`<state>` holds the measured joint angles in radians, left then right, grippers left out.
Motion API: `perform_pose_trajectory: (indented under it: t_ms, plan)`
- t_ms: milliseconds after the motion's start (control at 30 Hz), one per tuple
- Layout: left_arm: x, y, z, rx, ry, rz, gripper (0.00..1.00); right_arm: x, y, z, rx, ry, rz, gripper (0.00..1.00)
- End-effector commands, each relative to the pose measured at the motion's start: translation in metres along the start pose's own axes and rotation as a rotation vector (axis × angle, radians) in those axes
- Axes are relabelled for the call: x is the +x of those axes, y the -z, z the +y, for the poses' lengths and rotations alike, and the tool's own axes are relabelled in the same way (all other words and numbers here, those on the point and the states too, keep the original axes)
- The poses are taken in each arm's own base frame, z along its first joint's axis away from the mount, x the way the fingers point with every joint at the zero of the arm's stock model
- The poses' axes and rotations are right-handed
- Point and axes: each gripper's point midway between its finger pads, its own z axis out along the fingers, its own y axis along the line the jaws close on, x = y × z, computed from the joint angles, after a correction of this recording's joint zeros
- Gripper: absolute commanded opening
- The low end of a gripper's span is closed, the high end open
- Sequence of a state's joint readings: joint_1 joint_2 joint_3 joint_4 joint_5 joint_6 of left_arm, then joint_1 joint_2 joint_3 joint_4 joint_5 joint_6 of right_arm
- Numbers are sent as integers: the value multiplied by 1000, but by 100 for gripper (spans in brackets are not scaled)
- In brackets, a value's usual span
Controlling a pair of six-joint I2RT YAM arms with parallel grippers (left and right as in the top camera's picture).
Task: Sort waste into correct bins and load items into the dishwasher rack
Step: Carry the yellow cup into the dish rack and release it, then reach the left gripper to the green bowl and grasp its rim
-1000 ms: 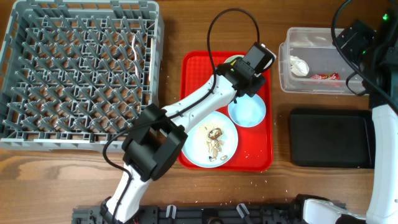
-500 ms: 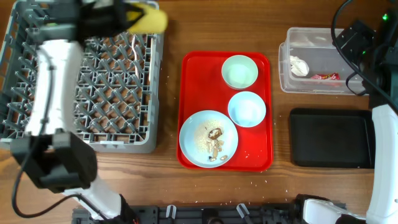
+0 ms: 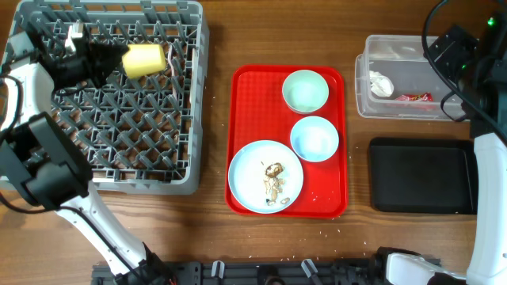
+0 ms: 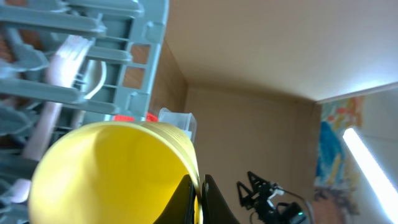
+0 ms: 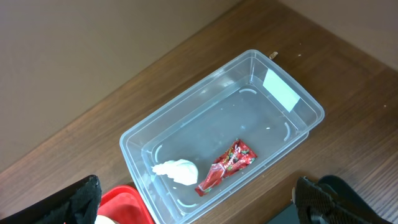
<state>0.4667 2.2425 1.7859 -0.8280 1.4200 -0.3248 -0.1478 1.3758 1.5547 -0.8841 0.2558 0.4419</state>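
The small yellow plastic cup lies on its side over the far rows of the large grey pegged plastic dishwasher rack. In the overhead view its long axis runs left to right, slightly slanted, and its left end meets the left gripper. In the left wrist view the two black fingers are pinched on the cup's thin yellow wall. Whether the cup touches the pegs cannot be told.

The right gripper hangs with its fingers spread wide above the clear rectangular plastic tub. The tub holds a crumpled white paper napkin and a small red snack wrapper. A shallow black rectangular tray-like bin lies just beside the tub.

On the flat red serving tray sit a pale green shallow bowl, a light blue bowl and a large round pale plate. The plate carries brownish food scraps.
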Motion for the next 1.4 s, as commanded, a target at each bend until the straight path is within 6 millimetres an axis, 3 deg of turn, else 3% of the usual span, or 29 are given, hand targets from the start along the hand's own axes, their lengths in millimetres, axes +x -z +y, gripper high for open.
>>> perform_pose_trajectory:
  t_ms: [0, 133, 200, 400, 567, 733, 833, 900, 1133, 1233, 1300, 1367]
  plan:
    - [-8, 16, 13, 69, 66, -8, 4, 0, -3, -2, 17, -4, 0, 100]
    - [-16, 35, 21, 43, 81, -61, 4, 0, -3, -2, 17, -3, 0, 100]
    - [-18, 38, 37, -38, 125, -91, 4, -1, -3, -2, 17, -4, 0, 100]
    - [-20, 43, 44, -73, 126, -110, 4, -1, -3, -2, 17, -3, 0, 100]
    - [-27, 65, 48, -74, 136, -161, 4, 0, -3, -2, 17, -4, 0, 100]
    - [-35, 87, 66, -155, 151, -228, 4, -1, -3, -2, 17, -3, 0, 100]
    - [-37, 93, 66, -154, 151, -241, 22, -1, -3, -2, 17, -4, 0, 100]
    - [-38, 99, 66, -152, 153, -252, 20, 0, -3, -2, 17, -3, 0, 100]
    - [-36, 126, 43, -240, 102, -339, 9, -1, -3, -2, 17, -4, 0, 100]
    - [-28, 130, 19, -371, 33, -392, 4, -1, -3, -2, 17, -4, 0, 100]
    - [-12, 115, -9, -603, -87, -443, 4, 0, -3, -2, 17, -3, 0, 100]
    - [-2, 94, -20, -689, -162, -425, 9, 0, -3, -2, 17, -4, 0, 100]
